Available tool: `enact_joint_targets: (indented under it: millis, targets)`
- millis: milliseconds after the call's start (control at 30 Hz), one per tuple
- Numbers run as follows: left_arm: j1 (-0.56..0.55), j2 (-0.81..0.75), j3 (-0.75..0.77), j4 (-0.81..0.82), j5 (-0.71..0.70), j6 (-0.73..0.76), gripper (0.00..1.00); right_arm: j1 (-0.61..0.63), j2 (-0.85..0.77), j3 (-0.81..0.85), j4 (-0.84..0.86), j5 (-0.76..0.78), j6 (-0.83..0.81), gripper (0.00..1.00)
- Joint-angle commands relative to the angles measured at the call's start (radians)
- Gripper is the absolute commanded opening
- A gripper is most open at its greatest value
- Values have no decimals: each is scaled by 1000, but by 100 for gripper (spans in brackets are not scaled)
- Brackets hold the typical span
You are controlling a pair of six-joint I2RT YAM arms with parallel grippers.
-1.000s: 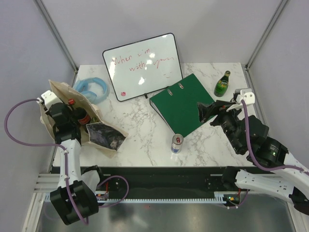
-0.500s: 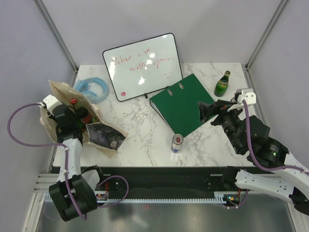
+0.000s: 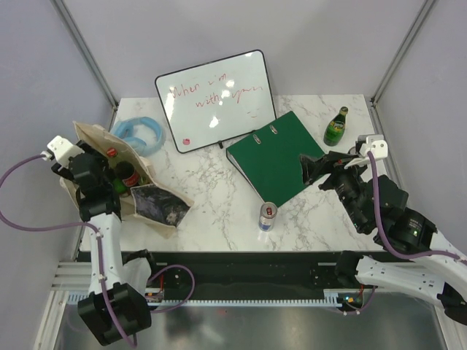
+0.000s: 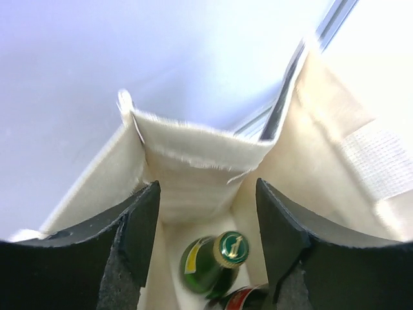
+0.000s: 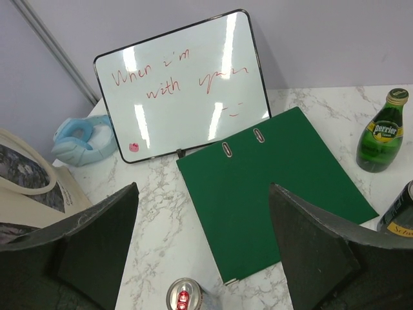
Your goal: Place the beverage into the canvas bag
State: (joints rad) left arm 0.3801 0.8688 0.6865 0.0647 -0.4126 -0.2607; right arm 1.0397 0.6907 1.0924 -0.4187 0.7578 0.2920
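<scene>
The beige canvas bag (image 3: pixel 93 140) stands at the table's left edge, its dark print (image 3: pixel 157 205) facing front. In the left wrist view I look down into the bag (image 4: pixel 193 168): a green bottle with a gold cap (image 4: pixel 219 255) and a dark bottle with a red label (image 4: pixel 242 298) stand inside. My left gripper (image 3: pixel 109 182) (image 4: pixel 206 194) is open and empty above them. A green Perrier bottle (image 3: pixel 336 127) (image 5: pixel 382 132) stands at the back right. A silver can (image 3: pixel 268 216) (image 5: pixel 184 297) stands near the front. My right gripper (image 3: pixel 315 169) (image 5: pixel 203 200) is open and empty over the binder.
A green binder (image 3: pixel 273 157) lies mid-table. A whiteboard (image 3: pixel 215 98) leans at the back. A light blue ring (image 3: pixel 139 135) lies behind the bag. Another can (image 5: pixel 400 210) shows at the right edge of the right wrist view.
My left wrist has drawn back to the left and up from the bag mouth, jaws open. The bottles stay in the bag. The right arm has not moved.
</scene>
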Motion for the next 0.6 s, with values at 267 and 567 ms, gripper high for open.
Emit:
enact_joint_targets:
  millis: [267,567]
  targets:
    - [-1,-73,295,-216,196,8,74,2,55,9,0,-11,62,89]
    - [-48,-28,511,-440,486,86,94,3,177,73,-64,-44,98,89]
